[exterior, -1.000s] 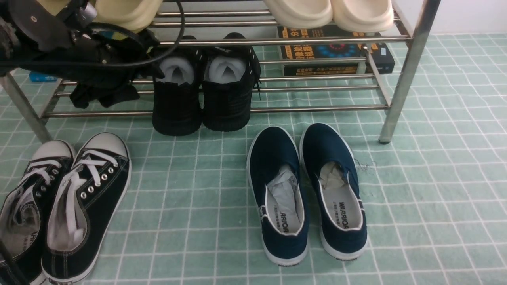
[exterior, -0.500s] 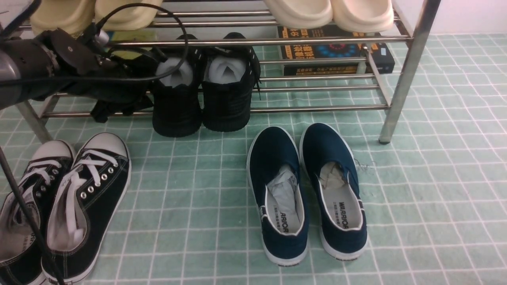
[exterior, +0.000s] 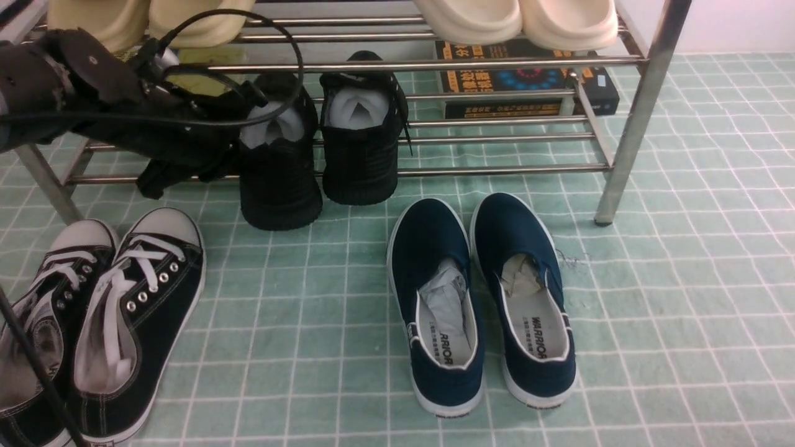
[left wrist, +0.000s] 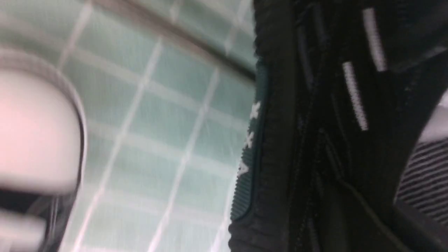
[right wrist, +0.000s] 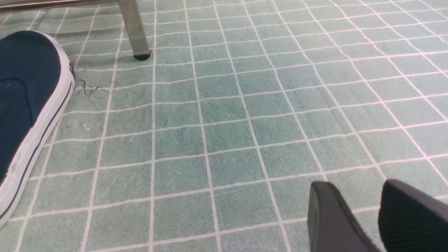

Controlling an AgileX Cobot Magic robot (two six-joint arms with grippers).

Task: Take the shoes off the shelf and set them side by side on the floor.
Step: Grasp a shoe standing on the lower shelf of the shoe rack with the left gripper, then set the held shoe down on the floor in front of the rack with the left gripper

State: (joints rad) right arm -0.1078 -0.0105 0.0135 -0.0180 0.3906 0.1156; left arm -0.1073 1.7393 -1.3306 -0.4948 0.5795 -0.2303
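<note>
Left claw [exterior: 239, 112] looks clenched on collar of left black knit lace-up sneaker [exterior: 279, 183], heel overhanging shiny steel-rod rack [exterior: 497, 170]. Draw nearer, level; set on mint-green gridded floor [exterior: 310, 298] left of navy slip-ons [exterior: 428, 248], leaving room for mate [exterior: 360, 155]. Right claw [right wrist: 357, 190] spread, idle.

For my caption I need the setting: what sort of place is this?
Probably a home-style entryway, perhaps staged: a steel shoe rack holding cream slippers and black sneakers, navy slip-ons paired on the mint-green gridded floor.

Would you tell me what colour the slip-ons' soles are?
White; the slip-ons show best in the front view.
</note>
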